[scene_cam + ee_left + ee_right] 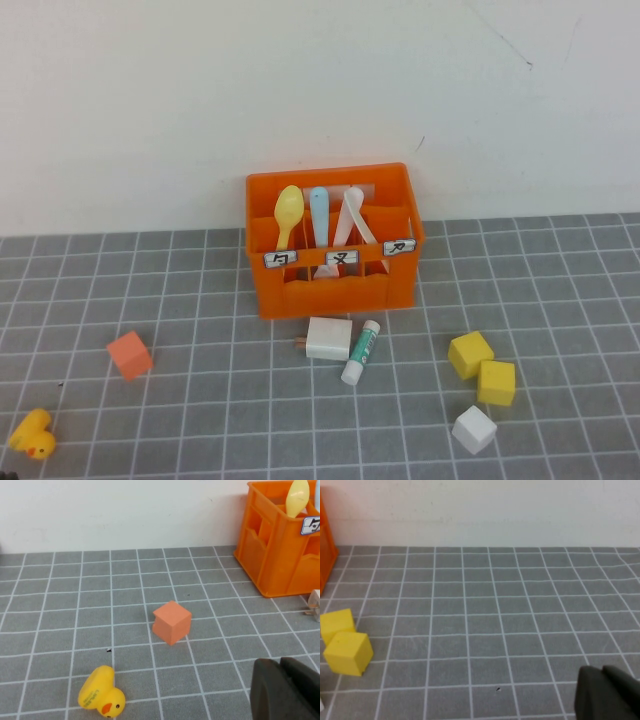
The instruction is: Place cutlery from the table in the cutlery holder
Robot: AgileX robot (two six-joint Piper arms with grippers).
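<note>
High view
Crate [335,285]: stands upright on the desk [200,400], its back just beside the white wall [300,80]; open tiles on both its sides.
Spoon [288,212]: pale yellow, upright in the crate's left compartment, bowl above the rim.
Blue utensil [318,210]: upright in the middle compartment.
Knife [350,215]: white, leaning in the middle-to-right part of the crate, crossed with another white strip; which compartment holds it I cannot tell.
Front of crate: a white block [329,338] and a white-and-green tube [361,352] lie just beside each other, close to the crate's front edge.
Left side: a salmon cube [130,354] sits alone with open room all round; a yellow duck [33,436] sits near the desk's near-left corner.
Right side: two yellow cubes [482,368] touching, a white cube [474,429] just in front of them; clear tiles beyond, out to the right edge.

Left wrist view
Left end effector [285,690]: dark fingers pressed together, closed and holding nothing, well up over the desk, well apart from the crate.
Room: bare tiles between cube, duck and wall.

Right wrist view
Right end effector [607,695]: closed, empty, over bare tiles.
Room: a wide open stretch to the wall; the yellow cubes and the crate's edge lie off to one side.
</note>
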